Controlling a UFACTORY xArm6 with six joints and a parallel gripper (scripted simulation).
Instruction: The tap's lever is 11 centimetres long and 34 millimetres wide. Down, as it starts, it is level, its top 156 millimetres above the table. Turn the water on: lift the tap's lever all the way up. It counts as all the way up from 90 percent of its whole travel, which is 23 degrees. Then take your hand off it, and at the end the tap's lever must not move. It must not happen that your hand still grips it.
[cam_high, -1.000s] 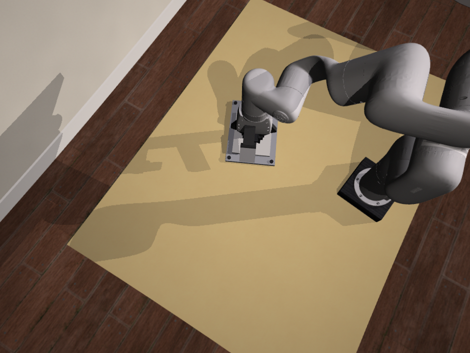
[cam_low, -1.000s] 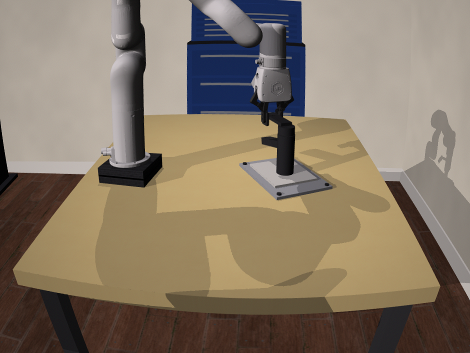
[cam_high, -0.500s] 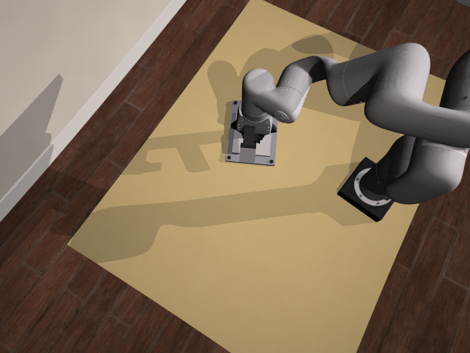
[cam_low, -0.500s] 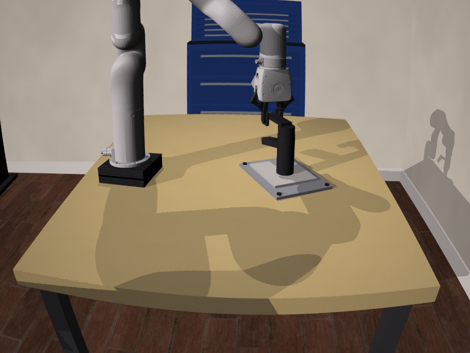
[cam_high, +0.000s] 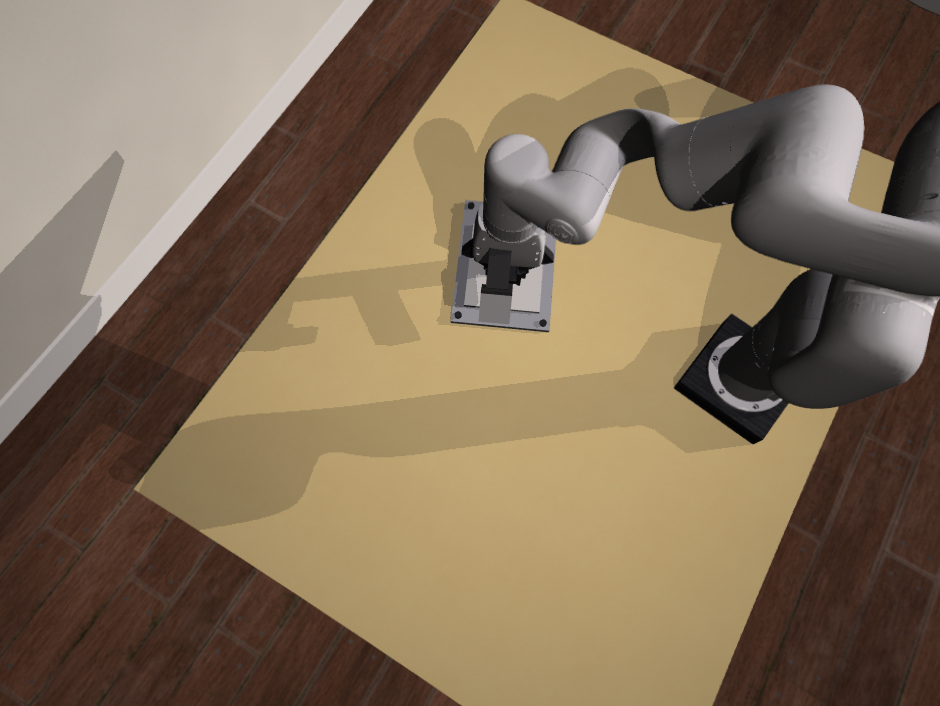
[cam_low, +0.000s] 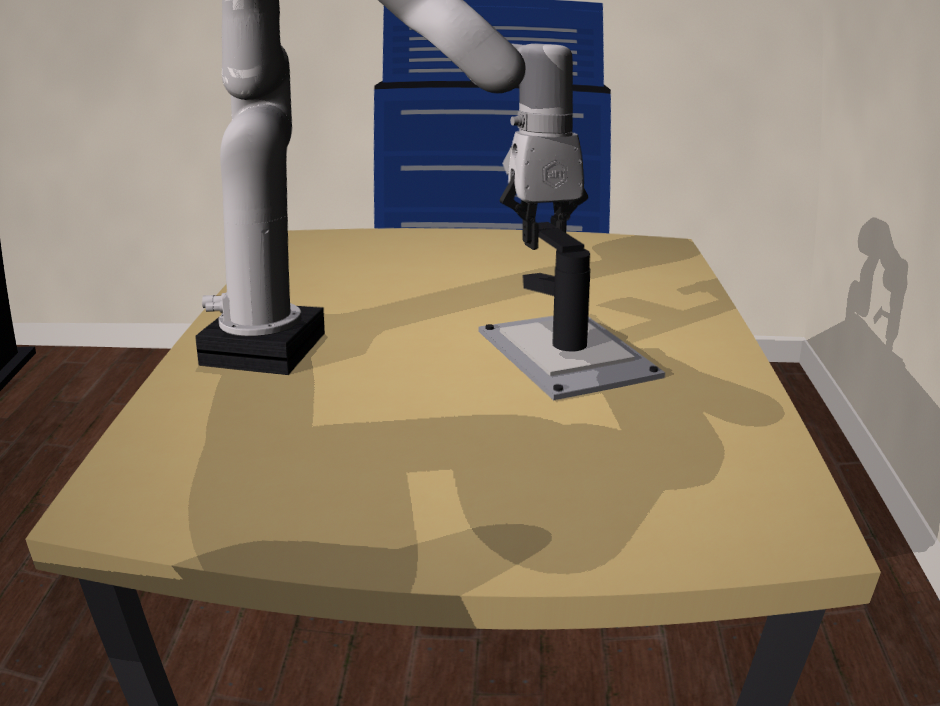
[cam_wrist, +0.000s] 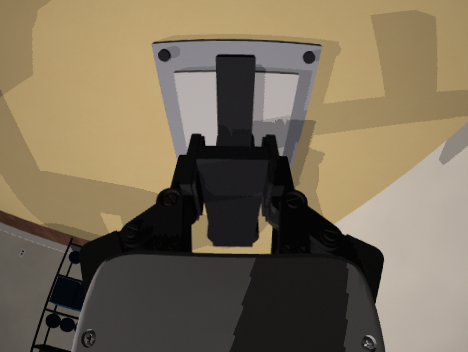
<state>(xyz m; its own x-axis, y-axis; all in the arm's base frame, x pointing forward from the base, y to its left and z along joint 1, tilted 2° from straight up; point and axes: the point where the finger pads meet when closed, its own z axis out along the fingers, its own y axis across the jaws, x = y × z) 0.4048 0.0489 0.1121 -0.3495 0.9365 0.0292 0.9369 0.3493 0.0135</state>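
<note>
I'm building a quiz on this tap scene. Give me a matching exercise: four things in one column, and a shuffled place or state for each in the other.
1. gripper
2. lever
3. tap's grey base plate
4. arm's black pedestal

A. bolted at four corners
B. about level, not yet raised
C. near the table's edge
D. shut on the lever

Pairs: 1-D, 2-B, 3-A, 4-C

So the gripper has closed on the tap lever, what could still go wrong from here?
1. The gripper holds the lever near its free end, well out from the tap body. As the lever swings up in an arc, a straight pull could let it slip from the fingers.
2. In the exterior view the lever still looks about level, so stopping early may leave the water off.
</note>
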